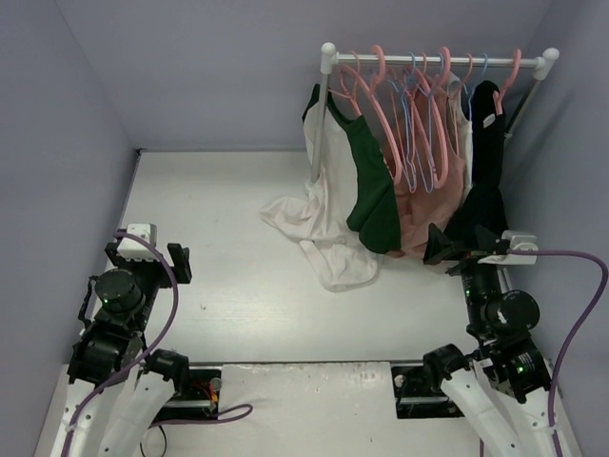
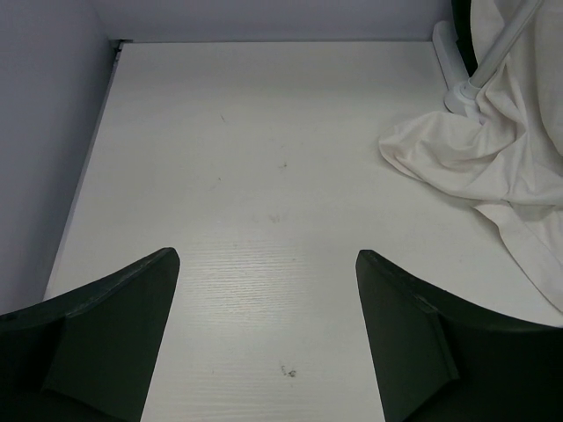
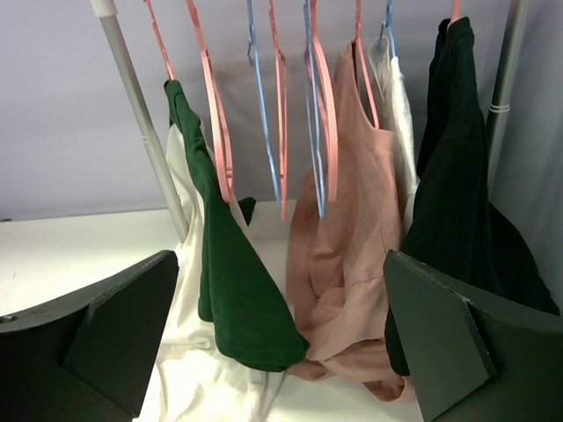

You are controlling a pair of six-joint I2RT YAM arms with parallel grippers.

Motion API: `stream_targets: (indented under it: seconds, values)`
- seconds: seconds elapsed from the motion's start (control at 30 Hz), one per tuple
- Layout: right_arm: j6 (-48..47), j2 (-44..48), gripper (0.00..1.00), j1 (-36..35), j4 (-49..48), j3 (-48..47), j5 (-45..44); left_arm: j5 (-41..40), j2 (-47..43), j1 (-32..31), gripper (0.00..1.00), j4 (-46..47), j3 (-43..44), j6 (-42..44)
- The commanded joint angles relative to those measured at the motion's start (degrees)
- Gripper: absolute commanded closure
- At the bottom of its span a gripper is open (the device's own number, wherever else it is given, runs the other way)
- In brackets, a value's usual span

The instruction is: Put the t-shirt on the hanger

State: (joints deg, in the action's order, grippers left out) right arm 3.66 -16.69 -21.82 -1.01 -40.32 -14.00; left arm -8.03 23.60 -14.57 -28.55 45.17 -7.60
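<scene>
The t-shirt (image 1: pixel 324 238) is cream-white with a dark green sleeve (image 1: pixel 371 181). It hangs at the left end of the rack over a pink hanger (image 1: pixel 366 105), and its lower cloth lies bunched on the table. It also shows in the left wrist view (image 2: pixel 475 158) and the right wrist view (image 3: pixel 237 290), where the hanger (image 3: pixel 215 114) runs into its shoulder. My left gripper (image 1: pixel 147 257) (image 2: pixel 266 264) is open and empty above bare table, well left of the shirt. My right gripper (image 1: pixel 463 243) (image 3: pixel 280 264) is open and empty, facing the hanging clothes.
The rack rail (image 1: pixel 438 60) carries several pink and light-blue hangers (image 1: pixel 411 124), a salmon-pink garment (image 1: pixel 423 205) (image 3: pixel 352 255) and a black garment (image 1: pixel 485 181) (image 3: pixel 453 176). The rack's left post (image 3: pixel 141 114) stands on a foot (image 2: pixel 457 79). Grey walls close in the table.
</scene>
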Motion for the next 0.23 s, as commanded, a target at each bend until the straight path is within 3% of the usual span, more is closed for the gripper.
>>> stream_targets:
  seconds: [0.0, 0.2]
  values:
    - [0.23, -1.36, 0.00, -0.32, -3.30, -1.43, 0.10, 0.18, 2.62, -0.45, 0.23, 5.91, 1.00, -0.43]
    - [-0.17, -1.21, 0.00, -0.41, -2.86, -1.08, -0.77, 0.21, 2.71, -0.37, 0.23, 6.08, 0.89, -0.31]
